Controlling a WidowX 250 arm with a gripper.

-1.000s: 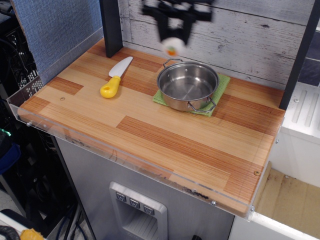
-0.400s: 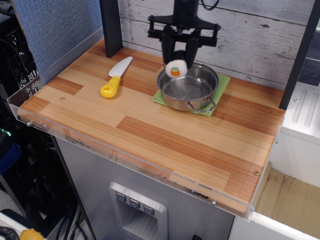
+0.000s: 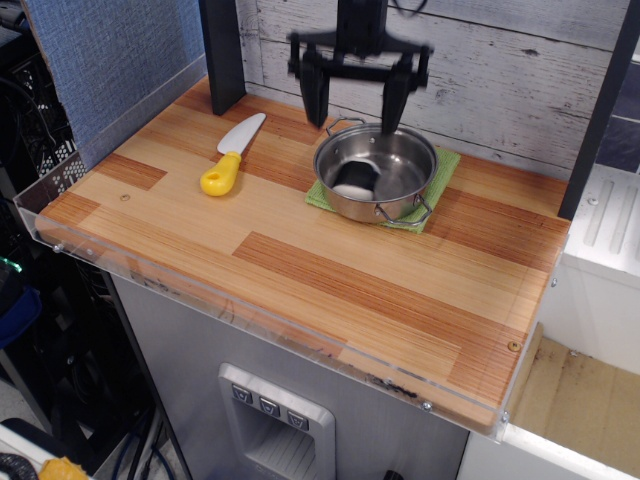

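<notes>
My black gripper (image 3: 352,112) hangs open above the back rim of a steel pot (image 3: 398,152), its two fingers spread wide and nothing between them. Inside the pot, on its left side, lies a small white piece with a dark side (image 3: 353,182). The pot stands on a green cloth (image 3: 441,170) on the wooden counter (image 3: 300,250). A toy knife with a yellow handle and white blade (image 3: 231,155) lies to the left of the pot.
A dark post (image 3: 222,55) stands at the back left and another (image 3: 598,110) at the right. A grey plank wall (image 3: 500,70) runs behind. A clear plastic lip (image 3: 250,300) edges the counter's front and left.
The gripper came down over the pot holding the white piece, then opened. The piece now lies inside the pot and the fingers stand wide apart.
</notes>
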